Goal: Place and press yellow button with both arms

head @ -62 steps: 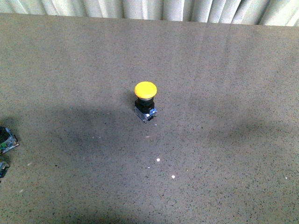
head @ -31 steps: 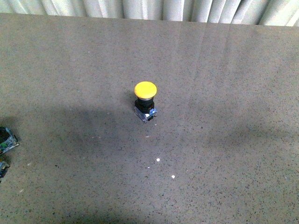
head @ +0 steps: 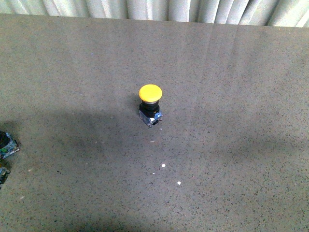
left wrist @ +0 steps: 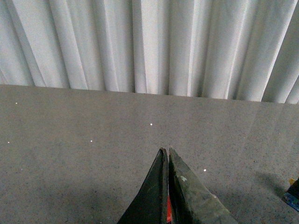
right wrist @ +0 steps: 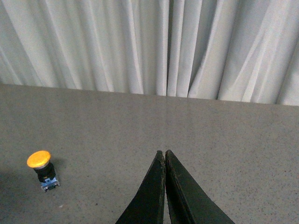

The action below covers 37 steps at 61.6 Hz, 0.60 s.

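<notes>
The yellow button (head: pixel 150 104) stands upright in the middle of the grey table, its yellow cap on a black collar and a silvery block base. It also shows in the right wrist view (right wrist: pixel 42 170), off to one side of my right gripper and apart from it. My right gripper (right wrist: pixel 164 152) is shut and empty above the table. My left gripper (left wrist: pixel 166 150) is shut and empty; the button shows in part at the right edge of its view. Neither arm shows in the front view.
A dark teal-marked gadget (head: pixel 6 145) lies at the left edge of the front view, with another small part (head: pixel 2 173) below it. White curtains (head: pixel 154 9) hang behind the table's far edge.
</notes>
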Tool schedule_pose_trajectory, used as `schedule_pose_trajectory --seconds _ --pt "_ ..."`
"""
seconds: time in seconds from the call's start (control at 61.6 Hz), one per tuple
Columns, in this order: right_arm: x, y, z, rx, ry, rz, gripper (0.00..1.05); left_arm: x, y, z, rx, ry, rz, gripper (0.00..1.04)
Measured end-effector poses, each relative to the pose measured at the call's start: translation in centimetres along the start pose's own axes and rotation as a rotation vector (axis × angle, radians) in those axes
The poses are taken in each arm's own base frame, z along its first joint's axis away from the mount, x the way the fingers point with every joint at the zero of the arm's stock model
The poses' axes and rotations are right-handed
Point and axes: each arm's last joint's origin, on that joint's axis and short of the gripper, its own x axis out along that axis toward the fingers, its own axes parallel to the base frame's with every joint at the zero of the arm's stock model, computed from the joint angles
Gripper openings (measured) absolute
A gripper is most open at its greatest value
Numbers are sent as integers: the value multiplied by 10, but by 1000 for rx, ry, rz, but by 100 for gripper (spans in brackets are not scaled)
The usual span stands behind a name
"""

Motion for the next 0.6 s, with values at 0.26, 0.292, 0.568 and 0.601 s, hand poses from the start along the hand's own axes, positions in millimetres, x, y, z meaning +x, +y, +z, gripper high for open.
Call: schedule_pose_trajectory --seconds 0.26,0.292,0.568,0.601 --pt "-10 0 -5 0 36 2 1 0 0 0 0 0 0 1" --pt "-13 0 -3 0 15 0 1 0 0 0 0 0 0 1" --pt "-14 0 -3 0 4 0 25 0 0 0 0 0 0 32" --pt "-14 0 -3 0 4 0 30 0 0 0 0 0 0 38"
